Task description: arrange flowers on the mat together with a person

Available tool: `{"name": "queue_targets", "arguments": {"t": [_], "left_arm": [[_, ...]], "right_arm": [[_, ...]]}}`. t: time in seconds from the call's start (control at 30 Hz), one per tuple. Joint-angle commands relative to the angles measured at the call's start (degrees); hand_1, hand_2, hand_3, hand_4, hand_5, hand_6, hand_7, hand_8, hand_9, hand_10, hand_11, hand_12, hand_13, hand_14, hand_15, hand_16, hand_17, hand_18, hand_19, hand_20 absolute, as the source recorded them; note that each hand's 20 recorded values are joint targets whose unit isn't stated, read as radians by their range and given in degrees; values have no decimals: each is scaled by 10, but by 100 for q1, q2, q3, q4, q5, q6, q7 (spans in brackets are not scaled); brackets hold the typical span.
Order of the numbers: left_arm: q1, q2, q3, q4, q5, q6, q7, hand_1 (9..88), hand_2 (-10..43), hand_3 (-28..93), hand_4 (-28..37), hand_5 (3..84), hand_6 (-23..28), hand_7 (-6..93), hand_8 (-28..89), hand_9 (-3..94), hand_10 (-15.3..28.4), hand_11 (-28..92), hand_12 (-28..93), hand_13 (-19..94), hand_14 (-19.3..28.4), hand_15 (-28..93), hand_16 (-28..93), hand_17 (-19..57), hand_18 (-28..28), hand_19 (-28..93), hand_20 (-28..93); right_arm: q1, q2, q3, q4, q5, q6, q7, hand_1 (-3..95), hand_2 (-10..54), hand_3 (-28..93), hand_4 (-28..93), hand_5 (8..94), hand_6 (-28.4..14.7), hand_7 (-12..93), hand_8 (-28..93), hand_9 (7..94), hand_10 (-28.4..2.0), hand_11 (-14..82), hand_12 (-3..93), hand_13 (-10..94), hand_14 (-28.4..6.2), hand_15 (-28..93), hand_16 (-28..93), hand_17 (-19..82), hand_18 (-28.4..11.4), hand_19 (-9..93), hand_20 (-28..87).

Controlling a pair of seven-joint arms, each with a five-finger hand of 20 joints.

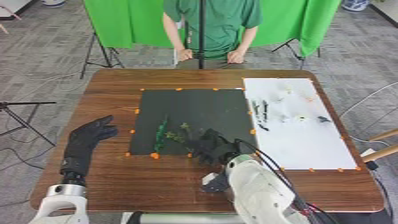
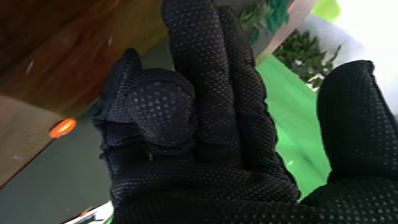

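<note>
The right hand [image 1: 210,147] partly hides the dark mat [image 1: 200,107] (white sheet [image 1: 298,145] alongside).

A brown wooden desk [image 1: 107,196] stands on a grey floor [image 1: 40,72]. Beyond it, at 12 o'clock, hangs a bright green backdrop [image 1: 129,25]. A black stand [image 1: 27,103] is at 9 o'clock, pale wooden legs [image 1: 384,153] between 3 and 4 o'clock.

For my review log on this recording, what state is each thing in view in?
Dark mat: spread flat on the table
Green stem: lying on the mat
Leafy sprig: on the mat, beside the stem
White sheet: flat, beside the mat
Dark sprigs: lying on the sheet
Left hand: open, beside the mat
Right hand: at the mat's near edge
</note>
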Motion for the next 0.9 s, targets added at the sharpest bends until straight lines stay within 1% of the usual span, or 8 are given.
{"name": "queue_targets", "arguments": {"t": [0.03, 0.13, 0.17, 0.27, 0.4, 0.53, 0.7, 0.9], "left_arm": [[66, -64, 2, 46, 9, -77, -36, 266, 76, 671, -242, 516, 48, 114, -59, 534, 154, 207, 149, 459, 185, 228, -12, 119, 125, 116, 178], [17, -59, 20, 74, 2, -111, -43, 266, 76, 672, -242, 517, 48, 114, -59, 534, 154, 207, 149, 460, 185, 228, -12, 119, 125, 116, 178], [31, -59, 19, 62, 3, -113, -42, 266, 76, 671, -242, 517, 48, 114, -59, 534, 154, 207, 149, 460, 185, 227, -12, 119, 125, 116, 178], [-31, -42, 44, 98, 2, -160, -31, 266, 76, 671, -241, 516, 48, 114, -59, 534, 154, 207, 149, 460, 185, 227, -12, 119, 125, 116, 178], [-8, -38, 60, 90, -5, -155, -6, 266, 75, 671, -240, 516, 48, 114, -59, 535, 154, 207, 149, 460, 186, 228, -12, 120, 124, 116, 178], [7, -36, 97, 65, 7, -192, 28, 267, 75, 671, -239, 517, 47, 115, -59, 534, 154, 207, 149, 461, 186, 227, -13, 121, 124, 115, 179], [14, -37, 140, 41, 3, -209, 58, 266, 73, 671, -238, 517, 47, 115, -60, 534, 154, 207, 148, 461, 185, 227, -13, 123, 122, 114, 179], [94, -60, 147, -2, 2, -191, 78, 266, 72, 671, -238, 518, 48, 114, -60, 534, 154, 206, 148, 461, 186, 226, -13, 124, 121, 112, 179]], "right_arm": [[-643, 190, 1210, -989, 1486, 535, -561, 266, 73, 517, -111, 843, -35, 128, -88, 934, -155, 156, 184, 773, -146, 651, 407, 285, -262, 693, 520], [-915, 363, 2005, -1149, 2498, 671, -1426, 261, 69, 528, -111, 845, -34, 136, -83, 937, -158, 177, 201, 754, -152, 663, 412, 275, -256, 679, 519], [-1021, 372, 2326, -1077, 2873, 526, -1987, 257, 68, 534, -112, 835, -33, 139, -83, 932, -160, 175, 206, 741, -158, 663, 410, 268, -252, 666, 515], [-1342, 428, 3133, -966, 4006, 152, -2913, 234, 65, 576, -122, 761, -33, 138, -86, 859, -174, 163, 207, 676, -170, 573, 364, 233, -216, 533, 455], [-1697, 391, 3823, -592, 5113, -358, -3554, 185, 61, 638, -142, 637, -32, 109, -80, 646, -174, 88, 168, 558, -170, 237, 300, 204, -187, 287, 362], [-2125, 411, 3966, -305, 6055, -18, -4055, 88, 55, 693, -162, 421, -21, 56, -71, 392, -162, 36, 124, 290, -151, 54, 221, 148, -170, 77, 252], [-2450, 226, 4000, -99, 6646, 334, -4588, 25, 54, 721, -188, 308, -3, 42, -76, 312, -139, 10, 88, 197, -99, -14, 136, 109, -133, 1, 202], [-2650, 23, 4240, -151, 6083, 259, -4759, -8, 55, 733, -203, 274, 5, 50, -83, 296, -123, 7, 70, 177, -77, -31, 98, 82, -113, -8, 178]]}}
